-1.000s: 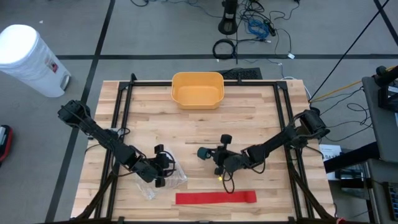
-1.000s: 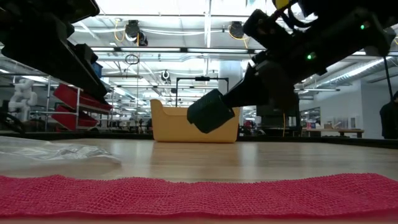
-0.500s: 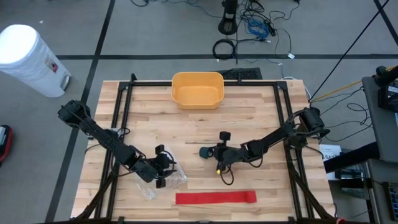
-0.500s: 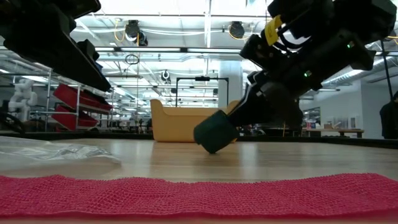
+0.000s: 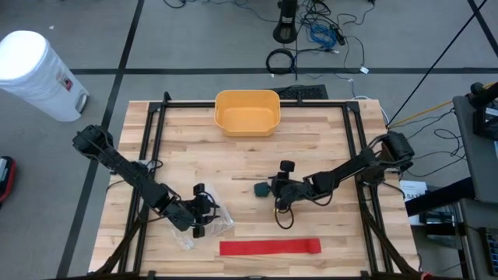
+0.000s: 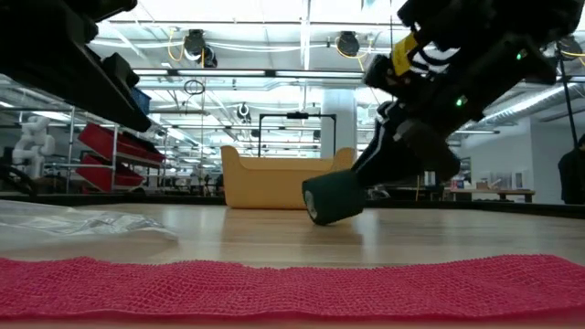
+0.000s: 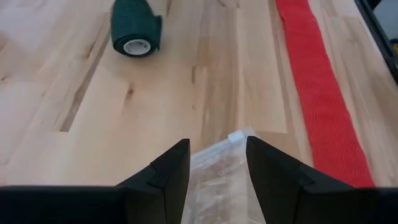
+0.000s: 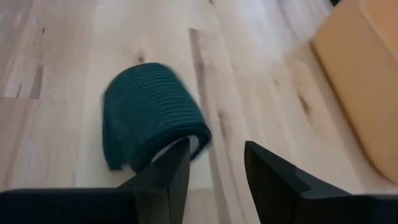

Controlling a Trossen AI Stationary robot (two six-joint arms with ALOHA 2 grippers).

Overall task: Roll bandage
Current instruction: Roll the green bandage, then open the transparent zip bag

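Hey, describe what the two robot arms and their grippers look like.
Both arms are dark, slim and jointed, with black cables looping along them. The left gripper has two black, wedge-shaped fingers. The right gripper has the same black fingers; in the low view its wrist carries a yellow tag and small green lights.

The left arm reaches low over the counter (image 5: 241, 155), its end effector (image 5: 204, 210) with fingers apart. The right arm stretches toward the middle, its end effector (image 5: 274, 185) low, fingers parted and holding nothing.
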